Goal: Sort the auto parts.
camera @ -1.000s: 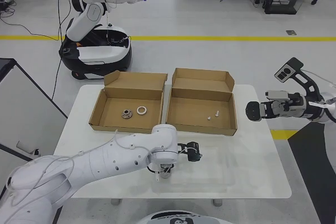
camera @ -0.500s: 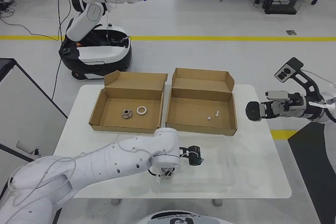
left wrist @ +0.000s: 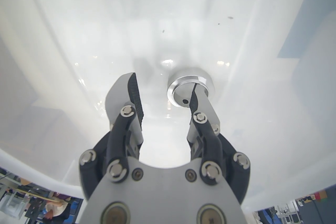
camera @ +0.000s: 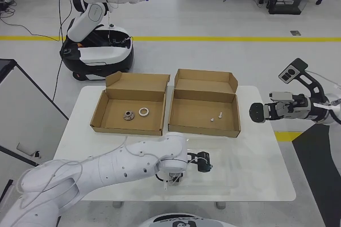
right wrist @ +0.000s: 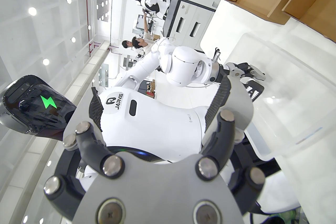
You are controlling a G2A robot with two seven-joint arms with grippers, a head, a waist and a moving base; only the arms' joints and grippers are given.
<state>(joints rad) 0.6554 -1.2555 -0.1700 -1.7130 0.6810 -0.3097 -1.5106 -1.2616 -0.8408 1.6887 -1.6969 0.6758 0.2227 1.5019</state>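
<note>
So the left gripper [left wrist: 162, 82] hung low over the robot's side of the white table [camera: 256, 176], claw about half open with nothing pinched. The round silver part [left wrist: 181, 91] sat right at one fingertip [left wrist: 206, 108]. The pad overlapped its face and was maybe touching it, but I honestly couldn't tell.

From above, the left arm's chunky wrist sat over that patch, so the left wrist view was the one that gave the part away. The right wrist view picked out the walls of a clear plastic bin [right wrist: 283, 128] around where that claw was working.

The right gripper [camera: 256, 112] was parked in the air off the table's far right edge, fingers apart and empty, well away from everything.

At the back stood two open cardboard boxes side by side. The left box [camera: 116, 108] had a metal flange [camera: 129, 116] next to a white ring [camera: 143, 111]. The right box [camera: 196, 110] had a couple of small white bits [camera: 216, 118].
</note>
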